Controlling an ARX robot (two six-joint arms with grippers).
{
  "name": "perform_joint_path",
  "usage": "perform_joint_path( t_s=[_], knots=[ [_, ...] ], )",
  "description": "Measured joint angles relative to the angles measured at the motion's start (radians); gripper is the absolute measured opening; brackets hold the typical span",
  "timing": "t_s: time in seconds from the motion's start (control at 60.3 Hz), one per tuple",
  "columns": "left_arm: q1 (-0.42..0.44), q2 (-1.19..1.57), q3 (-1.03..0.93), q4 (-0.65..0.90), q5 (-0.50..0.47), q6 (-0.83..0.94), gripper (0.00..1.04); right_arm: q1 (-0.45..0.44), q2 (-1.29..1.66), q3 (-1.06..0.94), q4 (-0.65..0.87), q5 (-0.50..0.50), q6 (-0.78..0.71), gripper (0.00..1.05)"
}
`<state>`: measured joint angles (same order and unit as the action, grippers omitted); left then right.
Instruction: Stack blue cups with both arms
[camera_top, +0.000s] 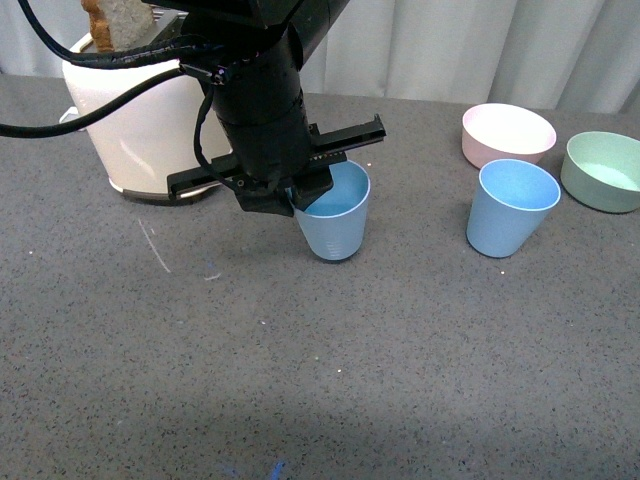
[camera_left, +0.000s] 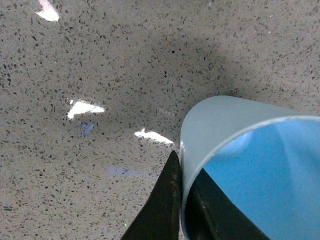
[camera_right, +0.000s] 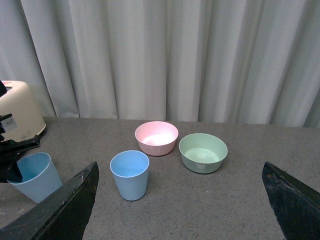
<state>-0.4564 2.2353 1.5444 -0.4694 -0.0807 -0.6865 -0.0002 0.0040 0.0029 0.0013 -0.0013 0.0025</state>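
Left cup (camera_top: 335, 220) sits mid-worktop, just right of the toaster (camera_top: 130, 120), and the left tool (camera_top: 298, 203) is clamped on the left side of its rim: one finger (camera_left: 162, 205) outside the wall, the other inside. The cup leans a touch; I can't tell whether its base is clear of the worktop (camera_top: 300, 380). Second cup (camera_top: 510, 208) stands upright well to the right, just in front of the pink bowl (camera_top: 507, 132) and beside the green bowl (camera_top: 603, 172). Right tool (camera_right: 178, 172) hangs back, spread wide, holding nothing. To do this well: firm pinch, straight lift, level the cup, centre it over the other's mouth before lowering.
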Motion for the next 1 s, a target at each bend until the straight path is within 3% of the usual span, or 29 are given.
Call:
perform_joint_path(
  t_s=[0.133,0.282,0.531,0.564,0.614,0.647,0.746,0.796,0.879,0.995],
  knots=[
    [-0.001,0.002,0.001,-0.003,0.002,0.0,0.05,0.0,0.0,0.0,0.0,0.0,0.0,0.95],
    [-0.003,-0.027,-0.006,0.027,0.04,-0.009,0.39,0.0,0.0,0.0,0.0,0.0,0.0,0.95],
    [0.004,-0.141,-0.053,0.079,0.043,-0.038,0.78,0.0,0.0,0.0,0.0,0.0,0.0,0.95],
    [0.003,-0.178,-0.159,0.316,-0.11,0.075,0.73,0.0,0.0,0.0,0.0,0.0,0.0,0.95],
    [0.011,-0.22,-0.309,0.592,-0.246,0.209,0.64,0.0,0.0,0.0,0.0,-0.001,0.0,0.95],
    [0.016,-0.233,-0.363,0.677,-0.269,0.27,0.61,0.0,0.0,0.0,0.0,0.0,0.0,0.95],
    [0.072,-0.307,-0.688,1.231,-0.276,0.511,0.42,0.0,0.0,0.0,0.0,0.001,0.0,0.95],
    [0.093,-0.336,-0.771,1.408,-0.266,0.562,0.36,0.0,0.0,0.0,0.0,0.001,0.0,0.95],
    [0.139,-0.445,-0.9,1.599,-0.235,0.618,0.22,0.0,0.0,0.0,0.0,0.0,0.0,0.95],
    [0.191,-0.589,-1.048,1.648,-0.187,0.653,0.04,0.0,0.0,0.0,0.0,0.0,0.0,0.95]
  ],
)
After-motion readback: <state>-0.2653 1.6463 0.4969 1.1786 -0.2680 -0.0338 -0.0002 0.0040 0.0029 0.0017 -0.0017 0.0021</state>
